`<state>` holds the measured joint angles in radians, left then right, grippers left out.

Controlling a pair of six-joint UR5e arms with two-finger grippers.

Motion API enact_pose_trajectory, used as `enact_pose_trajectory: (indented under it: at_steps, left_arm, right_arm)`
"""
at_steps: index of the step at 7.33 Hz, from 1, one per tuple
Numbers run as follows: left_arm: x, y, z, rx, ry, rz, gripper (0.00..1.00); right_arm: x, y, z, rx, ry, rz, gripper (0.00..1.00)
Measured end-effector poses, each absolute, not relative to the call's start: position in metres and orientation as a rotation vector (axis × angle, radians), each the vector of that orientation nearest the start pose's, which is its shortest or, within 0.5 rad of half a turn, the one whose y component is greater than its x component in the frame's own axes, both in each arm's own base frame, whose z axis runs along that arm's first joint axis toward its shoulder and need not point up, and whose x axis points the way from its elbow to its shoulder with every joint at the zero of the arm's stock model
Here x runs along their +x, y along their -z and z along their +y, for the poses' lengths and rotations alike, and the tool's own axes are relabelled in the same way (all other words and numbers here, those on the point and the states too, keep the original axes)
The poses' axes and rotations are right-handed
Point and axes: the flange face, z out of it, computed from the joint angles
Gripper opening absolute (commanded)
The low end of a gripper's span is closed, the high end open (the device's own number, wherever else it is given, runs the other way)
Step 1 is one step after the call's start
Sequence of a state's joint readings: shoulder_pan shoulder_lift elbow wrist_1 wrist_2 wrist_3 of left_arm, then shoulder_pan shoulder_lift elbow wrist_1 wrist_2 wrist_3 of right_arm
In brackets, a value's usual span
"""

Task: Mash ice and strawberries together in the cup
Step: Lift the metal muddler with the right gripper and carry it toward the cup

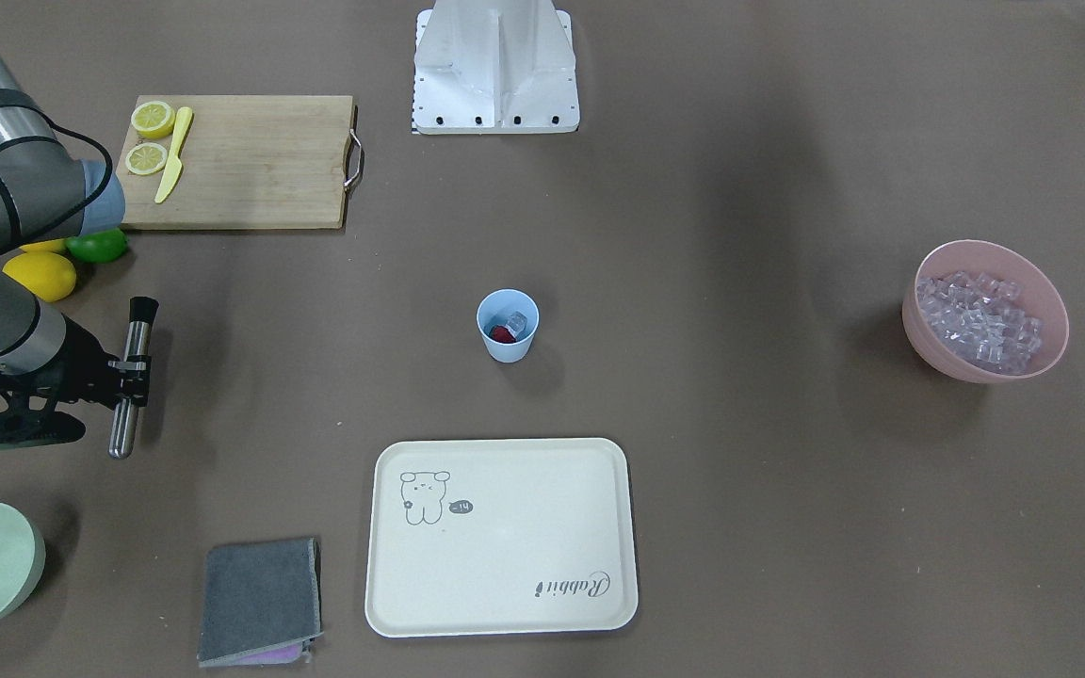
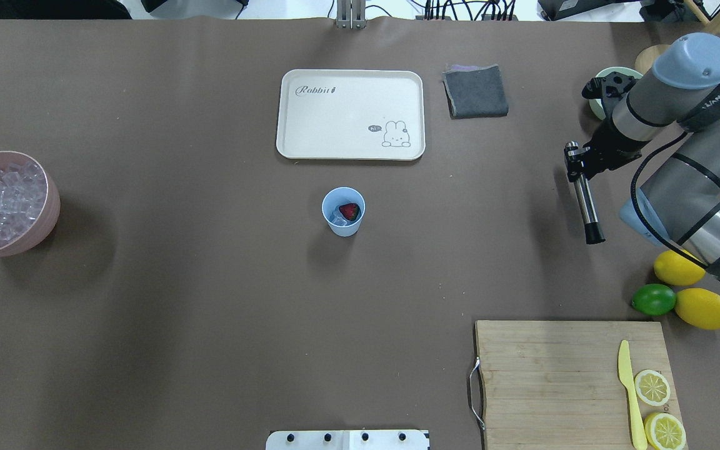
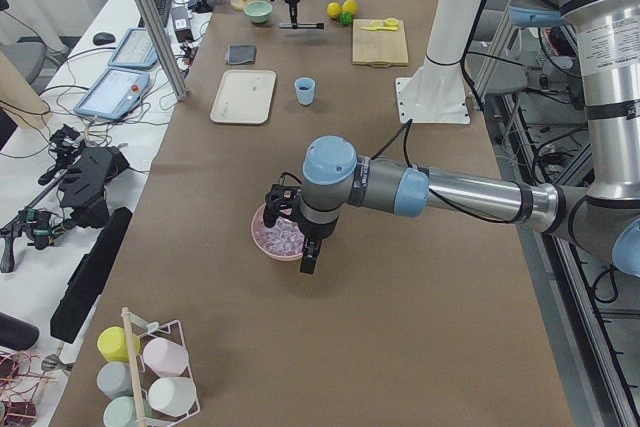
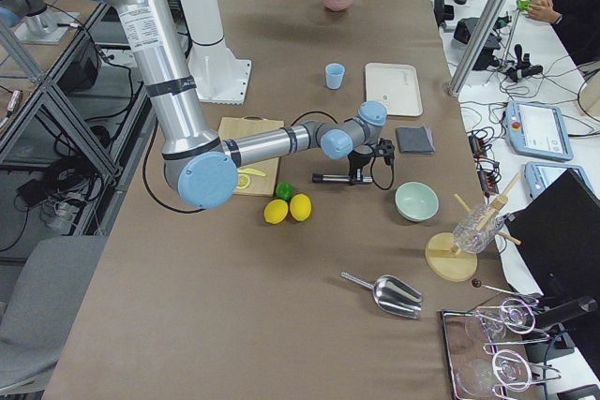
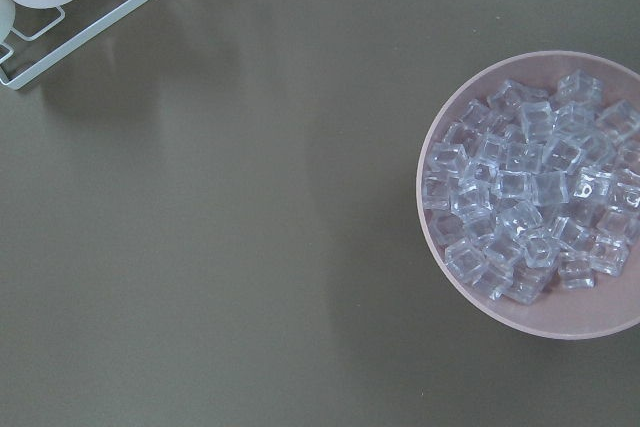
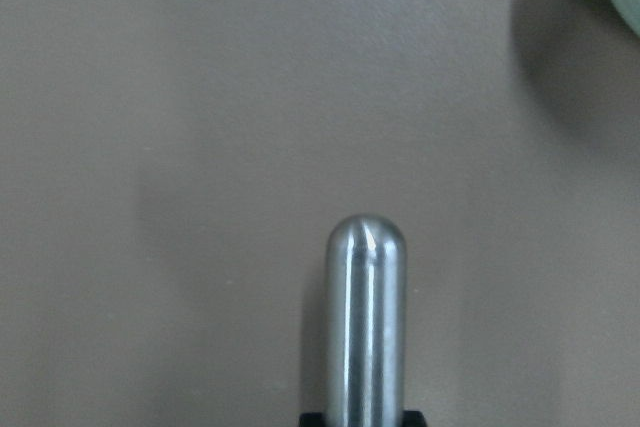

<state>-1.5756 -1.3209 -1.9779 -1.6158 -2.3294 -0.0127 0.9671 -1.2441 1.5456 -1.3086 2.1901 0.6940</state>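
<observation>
- The cup (image 1: 508, 327) stands upright and alone mid-worktop, between the cream tray (image 1: 501, 537) and the robot's base, with the strawberry (image 1: 501, 333) and a few cubes of ice (image 1: 520, 322) already inside.
- The right tool (image 1: 131, 375) is clamped tight around a steel muddler (image 1: 121, 431), which lies roughly level above the worktop, well apart from the cup.
- The left tool (image 3: 305, 247) hangs beside the pink bowl (image 1: 985, 372) of spare ice. Only the side view shows it, so I cannot tell whether it is open or closed.
- Mashing has likely not started: the fruit looks whole and the cubes intact.
- Main risk: the cup is light and nothing braces it, so an off-centre push would probably tip it or skid it across the worktop.
- The muddler must swing upright first. A poor swing could knock the rim on the way in.
- Hard cubes under a blunt head may pop out or shove the strawberry aside rather than crush.
- The smooth steel shaft could slide through the grip under heavy downward load.
</observation>
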Motion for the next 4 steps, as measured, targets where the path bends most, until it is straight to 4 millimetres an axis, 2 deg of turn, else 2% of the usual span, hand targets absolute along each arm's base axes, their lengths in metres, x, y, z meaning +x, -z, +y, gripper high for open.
enact_pose_trajectory:
  at_steps: [2, 3, 4]
  left_arm:
    - [-0.071, -0.567, -0.392, 0.186, -0.046, 0.761, 0.98]
    - [-0.072, -0.570, -0.392, 0.177, -0.039, 0.762, 0.98]
    - [-0.072, -0.574, -0.391, 0.163, -0.032, 0.762, 0.98]
  right_arm:
    - [-0.283, -0.368, -0.540, 0.284, 0.137, -0.867, 0.00]
    - [-0.284, -0.319, -0.518, 0.392, 0.150, -0.891, 0.00]
    - [-0.295, -0.274, -0.497, 0.499, 0.138, -0.921, 0.00]
